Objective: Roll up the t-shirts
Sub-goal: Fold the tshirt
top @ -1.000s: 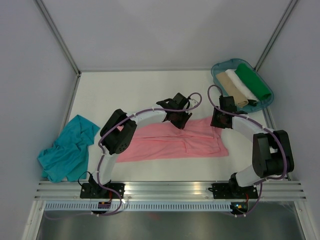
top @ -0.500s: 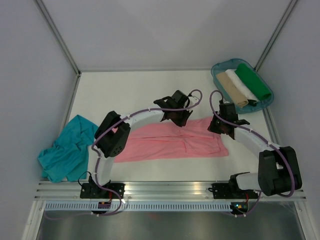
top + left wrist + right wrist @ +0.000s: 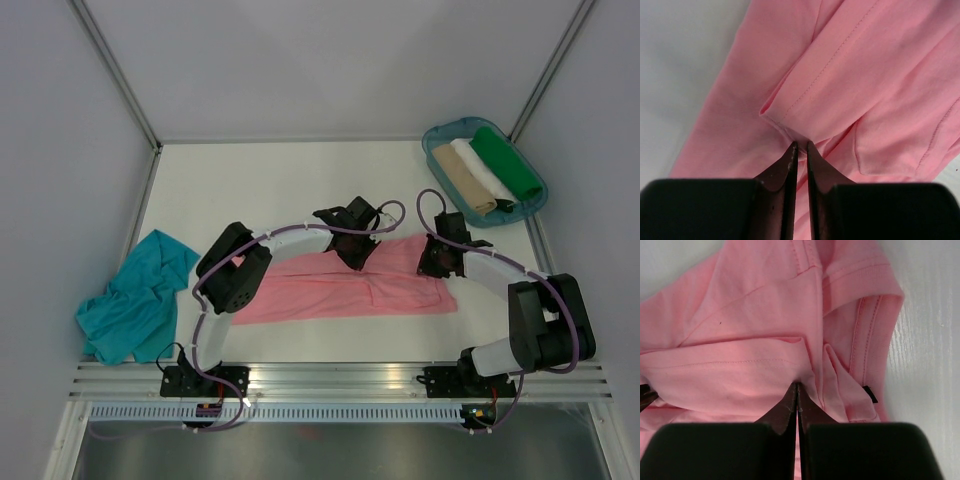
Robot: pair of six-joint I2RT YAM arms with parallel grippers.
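Right fingers (image 3: 788, 409) nearer; pink tee (image 3: 340, 291) left-right

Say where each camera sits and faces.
Top external: above and behind the bases, looking down on the table; left arm, right arm show.
Left wrist: on the left arm, looking past the left gripper at the pink t-shirt.
Right wrist: on the right arm, past the right gripper at the pink t-shirt.
All share the pink t-shirt.

white arm links (image 3: 296, 236), black joints (image 3: 238, 277), purple cables (image 3: 419, 205), black bases (image 3: 205, 382)
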